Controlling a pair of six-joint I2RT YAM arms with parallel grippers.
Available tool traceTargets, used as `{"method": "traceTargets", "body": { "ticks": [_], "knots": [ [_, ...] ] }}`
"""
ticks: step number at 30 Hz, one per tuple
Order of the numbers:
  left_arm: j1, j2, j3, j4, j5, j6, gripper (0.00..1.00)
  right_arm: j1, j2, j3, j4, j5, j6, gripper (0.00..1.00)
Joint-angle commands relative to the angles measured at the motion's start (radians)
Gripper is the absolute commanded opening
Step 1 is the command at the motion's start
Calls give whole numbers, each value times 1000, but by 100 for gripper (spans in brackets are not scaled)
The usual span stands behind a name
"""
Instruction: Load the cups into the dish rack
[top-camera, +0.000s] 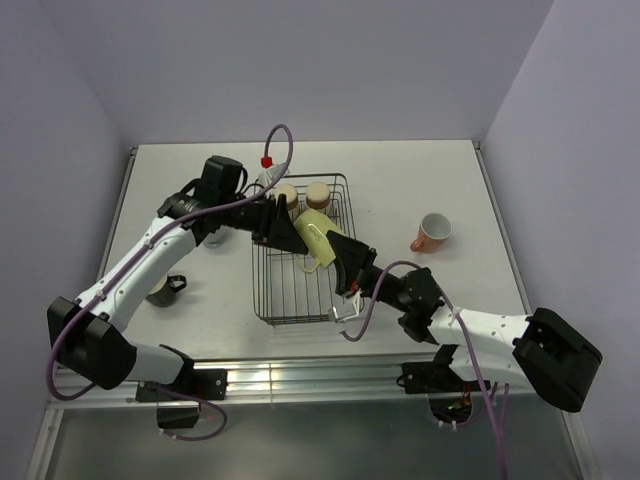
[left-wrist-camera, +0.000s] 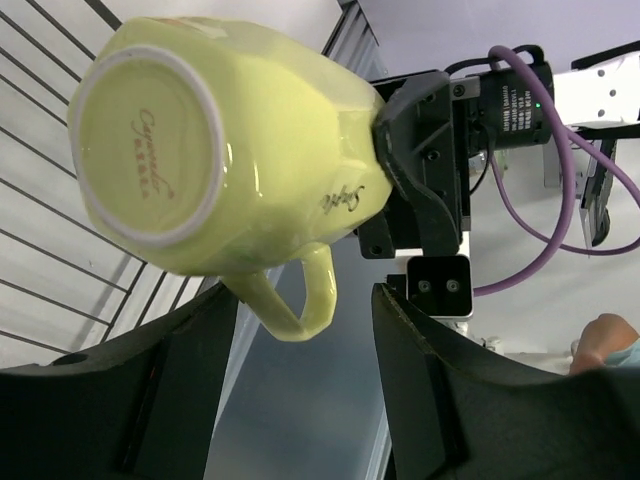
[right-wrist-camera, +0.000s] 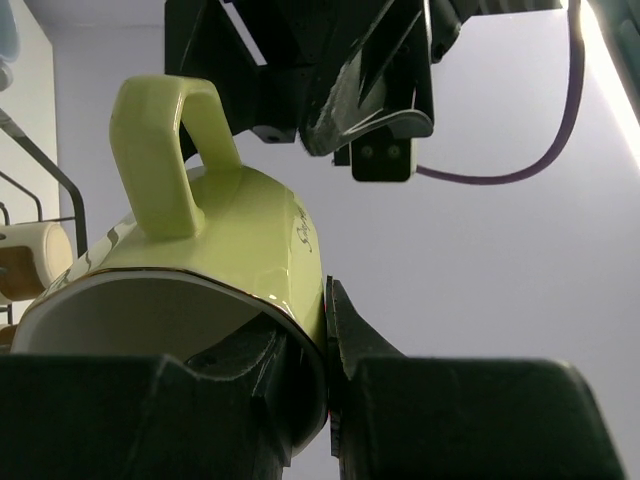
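The pale yellow mug (top-camera: 318, 240) hangs tilted over the black wire dish rack (top-camera: 290, 300). My right gripper (top-camera: 342, 258) is shut on its rim, one finger inside and one outside (right-wrist-camera: 325, 320). My left gripper (top-camera: 290, 232) is open; in the left wrist view its fingers (left-wrist-camera: 303, 292) stand either side of the mug's handle (left-wrist-camera: 305, 300) without pinching it. Two tan tumblers (top-camera: 287, 193) (top-camera: 318, 192) stand in the rack's far end. The salmon-pink mug (top-camera: 433, 232) sits on the table to the right. The black mug (top-camera: 165, 290) sits to the left. The pale blue-grey cup is hidden.
The left arm (top-camera: 150, 250) reaches over the table left of the rack. A purple cable (top-camera: 365, 310) loops off the right arm by the rack's near right corner. Grey walls close the table's back and sides.
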Motion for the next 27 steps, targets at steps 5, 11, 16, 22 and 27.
{"method": "traceTargets", "body": {
  "ticks": [5, 11, 16, 22, 27],
  "knots": [
    [-16, 36, -19, 62, 30, -17, 61, 27, -33, 73, 523, 25, -37, 0],
    [-16, 53, -21, 108, 69, -55, 56, 38, -39, 65, 518, 19, -38, 0],
    [-30, 53, -33, 162, 104, -75, 46, 45, -31, 56, 524, 19, -43, 0],
    [-77, 57, -41, 181, 104, -75, 28, 50, -24, 59, 524, 25, -49, 0],
    [-88, 59, -48, 196, 108, -75, 0, 53, -27, 55, 521, 25, -58, 2]
  ]
}}
